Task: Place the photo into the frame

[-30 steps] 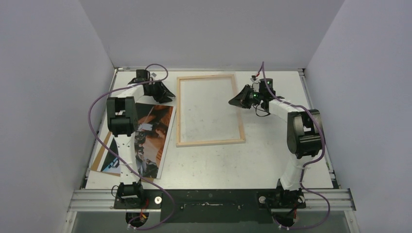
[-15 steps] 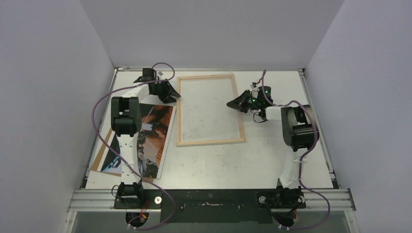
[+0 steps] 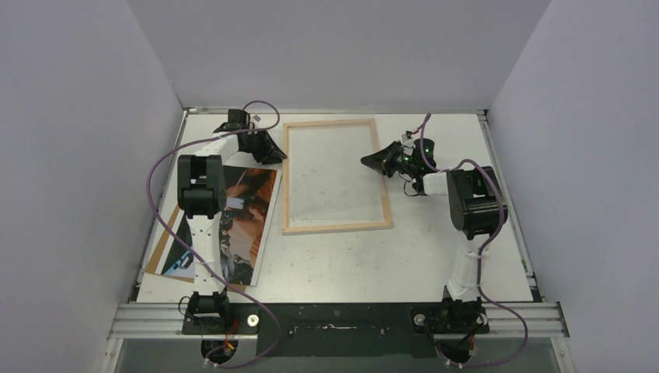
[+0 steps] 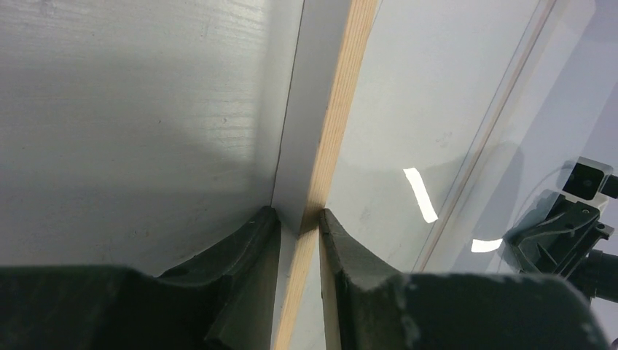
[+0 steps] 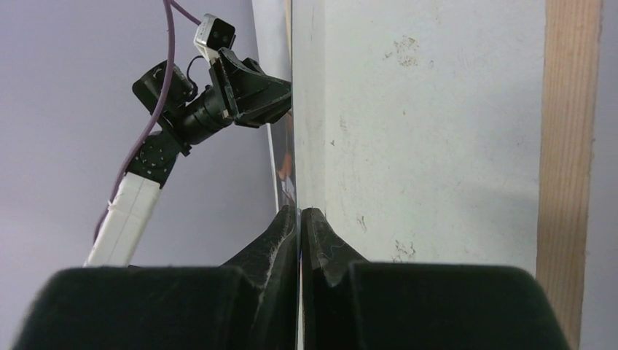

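- Your left claw (image 3: 273,155) had just slid in from the 9 o'clock side. It settled on the left rail of the frame (image 3: 336,227), up near its 10 o'clock corner, where a moment earlier it sat clear of the wood.
- It spread wider on the way in, then squeezed down. The wrist view caught its fingers (image 4: 248,248) astride the rail, one on the outer white face and one on the pane side. With the pale wood pinched between them, I read that as a grip on the frame.
- Your right claw (image 3: 367,162) had barely moved, staying just over the right rail at about 2 o'clock. It was clamped tight on a thin edge, tips nearly together. They hung above the surface.
- The frame itself hadn't budged. It lay flat with the bare wood up, in the middle of the surface (image 3: 350,264) and a little toward 12 o'clock.
- The photo (image 3: 252,210) hadn't moved either. It lay face up at 9 o'clock of the frame, on the brown backing board (image 3: 160,249), partly under your left arm and apart from both claws.
- So you were working on the frame, not the print. My guess was that you meant to steady or shift it first, and the photo step hadn't begun.
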`<state>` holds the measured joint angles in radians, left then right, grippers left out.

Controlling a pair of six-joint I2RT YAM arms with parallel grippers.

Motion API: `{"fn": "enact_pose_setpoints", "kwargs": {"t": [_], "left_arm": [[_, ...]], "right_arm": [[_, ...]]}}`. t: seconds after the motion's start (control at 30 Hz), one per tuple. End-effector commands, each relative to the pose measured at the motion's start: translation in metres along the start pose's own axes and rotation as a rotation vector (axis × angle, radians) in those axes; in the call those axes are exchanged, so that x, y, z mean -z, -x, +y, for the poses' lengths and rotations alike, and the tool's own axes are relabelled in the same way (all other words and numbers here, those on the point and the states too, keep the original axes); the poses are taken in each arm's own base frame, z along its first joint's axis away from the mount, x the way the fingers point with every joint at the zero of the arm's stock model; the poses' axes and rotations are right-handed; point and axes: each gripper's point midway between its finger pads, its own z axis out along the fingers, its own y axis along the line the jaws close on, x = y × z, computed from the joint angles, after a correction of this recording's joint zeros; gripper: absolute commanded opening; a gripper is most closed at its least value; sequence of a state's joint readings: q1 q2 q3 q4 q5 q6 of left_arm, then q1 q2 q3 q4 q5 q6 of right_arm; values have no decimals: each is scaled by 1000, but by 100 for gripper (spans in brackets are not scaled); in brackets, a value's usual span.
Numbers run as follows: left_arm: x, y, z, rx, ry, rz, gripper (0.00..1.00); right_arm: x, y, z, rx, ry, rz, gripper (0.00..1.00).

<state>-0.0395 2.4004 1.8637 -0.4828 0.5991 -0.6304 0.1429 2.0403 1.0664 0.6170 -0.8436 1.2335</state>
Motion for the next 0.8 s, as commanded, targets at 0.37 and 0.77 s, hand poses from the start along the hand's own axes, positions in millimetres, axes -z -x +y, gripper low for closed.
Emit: {"fn": "enact_pose_setpoints", "kwargs": {"t": [0.37,0.77], "left_arm": [[-12,-13,31,5,102,34,19],[-11,-10,27,4,92,29,0]], "right_arm": [[2,4,29,-78,152,-2,0],[-6,-6,38,-87,199,23,0]]}}
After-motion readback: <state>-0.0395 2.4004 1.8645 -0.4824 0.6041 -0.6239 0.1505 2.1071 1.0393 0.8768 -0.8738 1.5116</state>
